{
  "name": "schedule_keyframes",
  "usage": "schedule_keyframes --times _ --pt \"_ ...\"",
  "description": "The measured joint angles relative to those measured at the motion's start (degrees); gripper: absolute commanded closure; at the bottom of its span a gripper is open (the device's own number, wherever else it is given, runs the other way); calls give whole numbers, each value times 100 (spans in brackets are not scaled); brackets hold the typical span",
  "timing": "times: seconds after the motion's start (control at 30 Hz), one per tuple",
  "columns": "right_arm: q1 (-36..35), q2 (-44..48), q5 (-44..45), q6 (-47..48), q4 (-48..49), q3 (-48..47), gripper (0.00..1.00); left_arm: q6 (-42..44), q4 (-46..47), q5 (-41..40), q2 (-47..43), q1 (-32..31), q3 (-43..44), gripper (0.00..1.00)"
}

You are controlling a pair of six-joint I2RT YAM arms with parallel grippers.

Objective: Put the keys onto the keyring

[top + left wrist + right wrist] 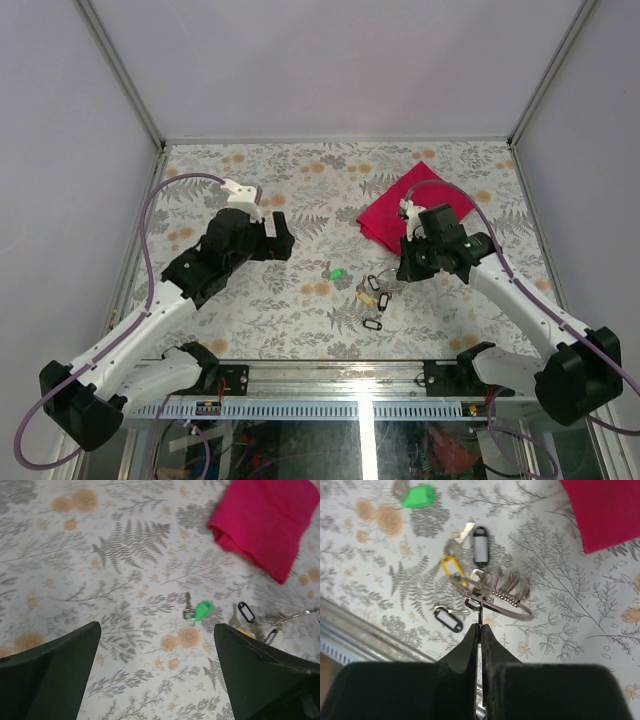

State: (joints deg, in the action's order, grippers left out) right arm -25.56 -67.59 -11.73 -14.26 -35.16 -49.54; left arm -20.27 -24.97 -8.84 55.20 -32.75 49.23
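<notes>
My right gripper [480,626] is shut on the silver wire keyring [512,611]. Some metal keys sit bunched on the ring. A yellow tag [451,567] and three black tags lie around it on the table. In the top view the right gripper [410,265] is just right of the tag cluster [375,298]. My left gripper [275,240] is open and empty above bare cloth [157,680], left of the tags.
A green tag with a metal key [202,610] lies apart, left of the cluster. A folded red cloth [415,205] lies at the back right. The metal front rail [330,370] runs along the near table edge. White walls enclose the table.
</notes>
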Motion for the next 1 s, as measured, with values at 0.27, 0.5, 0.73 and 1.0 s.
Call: schedule_keyframes --times 0.27,0.5,0.73,1.0 --pt "-131 481 -745 448 -295 -538 100 356 1110 304 55 -1034 -103 8" --pt "-365 645 -1102 787 -555 -1102 100 1047 2406 627 -111 -1655 -693 8" --pt "-417 811 -1497 887 -634 -1283 100 1364 3565 708 -264 -2299 -1147 9" --pt "-435 916 -1799 890 -645 -1462 100 1932 4439 240 219 -3167 -1156 10"
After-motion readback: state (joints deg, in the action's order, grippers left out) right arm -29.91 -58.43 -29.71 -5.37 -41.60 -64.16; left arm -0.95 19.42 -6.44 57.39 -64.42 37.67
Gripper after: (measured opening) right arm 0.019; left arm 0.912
